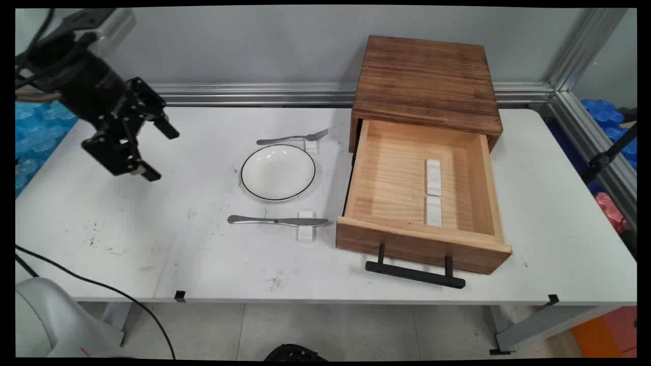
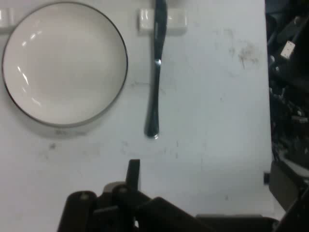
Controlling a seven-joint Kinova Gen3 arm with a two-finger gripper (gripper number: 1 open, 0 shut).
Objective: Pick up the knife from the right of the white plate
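- In the hand view the plate [image 2: 65, 63] is whole at the top left, the knife [image 2: 156, 67] runs out past the top edge, and only one finger of the gripper [image 2: 133, 176] shows clearly.
- In the main view the gripper [image 1: 152, 152] hangs above the table's [image 1: 152, 244] left part, fingers spread wide apart and holding nothing.
- The white plate [image 1: 278, 172] with a dark rim lies well to the gripper's right, apart from it.
- A fork [image 1: 293, 138] lies just behind the plate, its tines on a small white rest [image 1: 311, 146].
- The knife [image 1: 277, 220] lies in front of the plate, its blade across another white rest [image 1: 306, 232].
- Right of these stands a wooden drawer box [image 1: 424, 81], its drawer [image 1: 422, 203] pulled out with two white blocks [image 1: 433, 190] inside; the black handle [image 1: 414, 272] reaches near the table's front edge.
- Bare tabletop lies below and in front of the gripper.
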